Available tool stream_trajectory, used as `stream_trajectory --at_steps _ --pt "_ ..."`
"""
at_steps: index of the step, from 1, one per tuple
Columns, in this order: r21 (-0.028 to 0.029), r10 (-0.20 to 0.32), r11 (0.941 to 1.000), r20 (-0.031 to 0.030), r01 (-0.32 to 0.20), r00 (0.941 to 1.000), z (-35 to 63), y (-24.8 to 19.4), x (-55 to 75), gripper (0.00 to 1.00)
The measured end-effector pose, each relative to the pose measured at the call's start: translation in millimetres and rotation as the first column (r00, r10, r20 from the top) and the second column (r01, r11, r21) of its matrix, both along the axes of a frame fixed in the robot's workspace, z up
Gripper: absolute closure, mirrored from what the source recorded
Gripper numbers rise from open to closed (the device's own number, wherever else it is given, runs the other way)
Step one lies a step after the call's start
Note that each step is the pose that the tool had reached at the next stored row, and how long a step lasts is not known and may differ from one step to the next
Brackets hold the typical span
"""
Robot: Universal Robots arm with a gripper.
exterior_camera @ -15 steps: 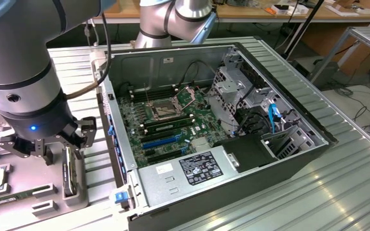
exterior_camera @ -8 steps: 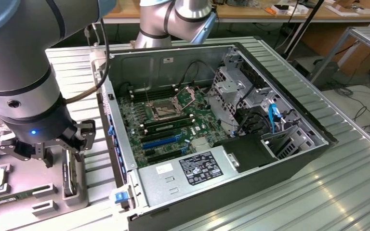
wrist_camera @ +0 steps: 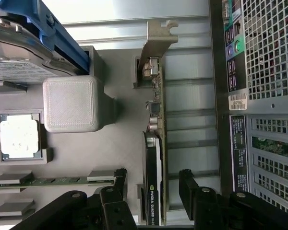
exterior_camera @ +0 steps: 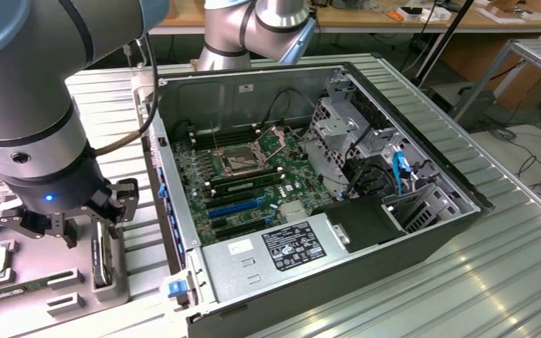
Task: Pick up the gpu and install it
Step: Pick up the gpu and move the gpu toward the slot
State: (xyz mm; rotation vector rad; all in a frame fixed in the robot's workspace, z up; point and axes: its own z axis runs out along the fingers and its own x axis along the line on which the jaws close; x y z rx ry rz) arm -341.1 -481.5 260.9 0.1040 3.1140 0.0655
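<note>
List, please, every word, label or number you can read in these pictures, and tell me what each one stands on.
"NVIDIA QUADRO": on the black face of the gpu; the characters after it are unclear.
power supply label: dense print and marks, too small to read.
white sticker on the computer case: too blurred to read.
hard drive label: too small to read.

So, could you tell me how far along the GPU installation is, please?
Done: nothing installed; the gpu stands on edge in the grey tray. In hand: the open pincer sits over the card, a finger to each side, not gripping. Left: lifting it and seating it in the empty blue motherboard slot.
</note>
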Motion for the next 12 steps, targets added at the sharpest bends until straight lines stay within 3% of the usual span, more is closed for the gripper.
stream_trajectory --at_steps 12 --pt "-0.0001 0.025 0.9997 0.0049 -0.025 0.9997 -10.6 0.0 -0.4 0.44"
